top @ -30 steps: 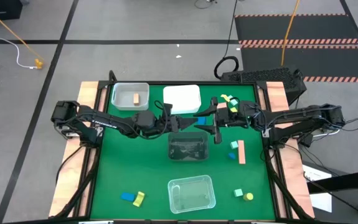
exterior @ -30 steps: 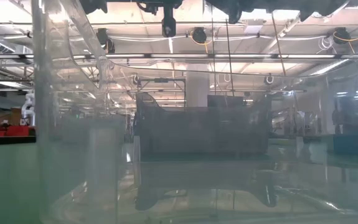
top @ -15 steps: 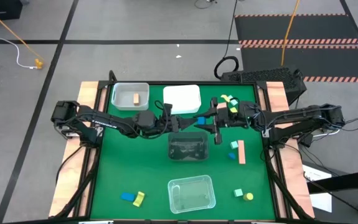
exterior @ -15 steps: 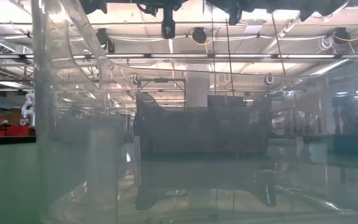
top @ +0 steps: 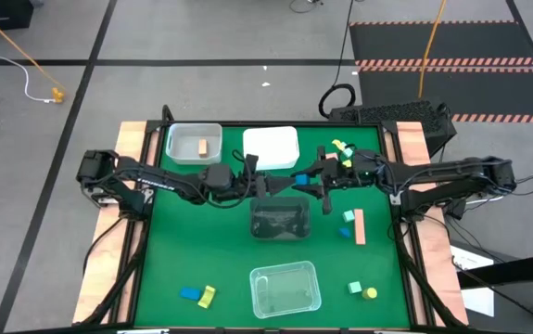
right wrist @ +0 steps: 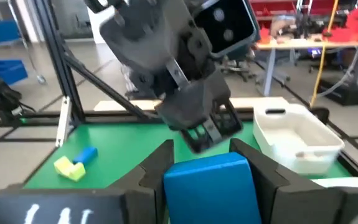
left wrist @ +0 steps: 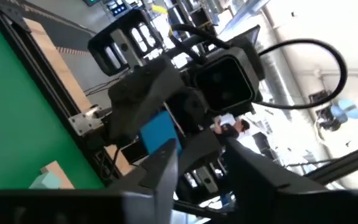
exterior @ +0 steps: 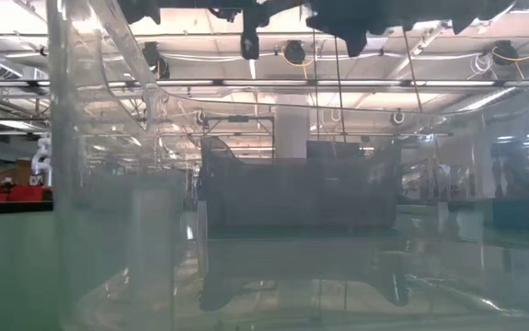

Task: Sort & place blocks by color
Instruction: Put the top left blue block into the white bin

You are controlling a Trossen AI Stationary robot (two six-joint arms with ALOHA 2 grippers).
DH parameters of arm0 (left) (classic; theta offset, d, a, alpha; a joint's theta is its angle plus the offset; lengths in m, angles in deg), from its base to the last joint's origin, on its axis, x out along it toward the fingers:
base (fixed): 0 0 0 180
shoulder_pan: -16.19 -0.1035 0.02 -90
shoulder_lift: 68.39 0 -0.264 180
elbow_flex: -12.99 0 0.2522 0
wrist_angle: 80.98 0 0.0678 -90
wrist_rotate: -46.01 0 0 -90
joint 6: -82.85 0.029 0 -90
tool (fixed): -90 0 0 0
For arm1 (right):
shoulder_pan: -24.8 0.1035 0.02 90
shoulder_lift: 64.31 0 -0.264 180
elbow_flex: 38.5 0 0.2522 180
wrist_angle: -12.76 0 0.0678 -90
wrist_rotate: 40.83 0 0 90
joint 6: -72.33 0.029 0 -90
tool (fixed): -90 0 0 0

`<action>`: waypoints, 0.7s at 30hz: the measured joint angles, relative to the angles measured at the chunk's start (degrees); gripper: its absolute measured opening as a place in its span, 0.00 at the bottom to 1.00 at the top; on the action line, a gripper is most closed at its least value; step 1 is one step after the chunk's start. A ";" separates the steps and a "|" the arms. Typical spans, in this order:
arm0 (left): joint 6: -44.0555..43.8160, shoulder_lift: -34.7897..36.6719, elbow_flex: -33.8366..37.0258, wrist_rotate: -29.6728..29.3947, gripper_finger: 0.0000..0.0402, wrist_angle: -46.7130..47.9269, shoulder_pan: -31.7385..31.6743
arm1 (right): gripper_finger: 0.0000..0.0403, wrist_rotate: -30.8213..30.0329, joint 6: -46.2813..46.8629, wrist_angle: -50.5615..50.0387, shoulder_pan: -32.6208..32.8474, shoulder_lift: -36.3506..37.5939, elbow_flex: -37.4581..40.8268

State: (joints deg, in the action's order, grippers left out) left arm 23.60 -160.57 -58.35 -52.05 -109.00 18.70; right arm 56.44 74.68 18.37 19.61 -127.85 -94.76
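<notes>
Mid-table, both my arms meet above the dark tray (top: 279,220). My right gripper (right wrist: 203,163) is clamped on a blue block (right wrist: 208,183), fingers pressed to both its sides. My left gripper (left wrist: 198,163) faces it with fingers parted and nothing between them; the same blue block (left wrist: 159,131) shows beyond, in the other arm's grip.

Progress, as I judge it: early. One tan block (top: 202,147) lies in the clear tray (top: 175,133) at the far left. The white tray (top: 272,146) and the near clear tray (top: 285,289) look empty. Still loose on the green table (top: 201,250): blue and yellow pieces (top: 197,295) near left, mint and yellow pieces (top: 362,291) near right, a tan bar (top: 359,225) with small pieces beside it, yellow-green ones (top: 342,150) far right.

Views: the wrist cameras settle the grip; overhead shows only a blue speck (top: 300,180) between the arms. The low view shows little but blurred tray walls.
</notes>
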 joint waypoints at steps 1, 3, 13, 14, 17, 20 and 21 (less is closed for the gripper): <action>0.69 0.00 0.00 0.74 0.41 -0.31 -0.14 | 0.29 0.02 -0.02 -0.72 -0.46 0.08 0.00; 2.29 0.02 0.00 2.52 0.47 -0.63 -0.64 | 0.29 0.00 0.00 -2.81 -1.36 0.06 -0.02; 2.14 0.02 0.00 11.14 0.58 -2.11 -1.84 | 0.29 -10.53 0.23 -2.70 -9.57 -3.09 0.02; 2.13 0.02 0.00 11.25 0.58 -2.10 -1.81 | 0.29 -10.52 0.92 -1.50 -10.51 -4.12 0.02; 2.08 0.02 0.00 11.26 0.58 -2.27 -1.64 | 0.29 -10.45 3.24 2.65 -12.53 -8.66 0.02; 1.97 0.02 0.00 11.52 0.58 -2.27 -1.62 | 0.29 -10.52 4.70 7.17 -14.12 -13.88 0.02; 1.96 0.02 0.00 12.04 0.58 -2.27 -1.62 | 0.30 -10.52 5.36 8.72 -14.67 -15.51 0.02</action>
State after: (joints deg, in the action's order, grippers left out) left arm 25.56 -160.55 -58.35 -40.01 -111.27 17.08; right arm 45.93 80.04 27.09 4.94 -143.36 -94.74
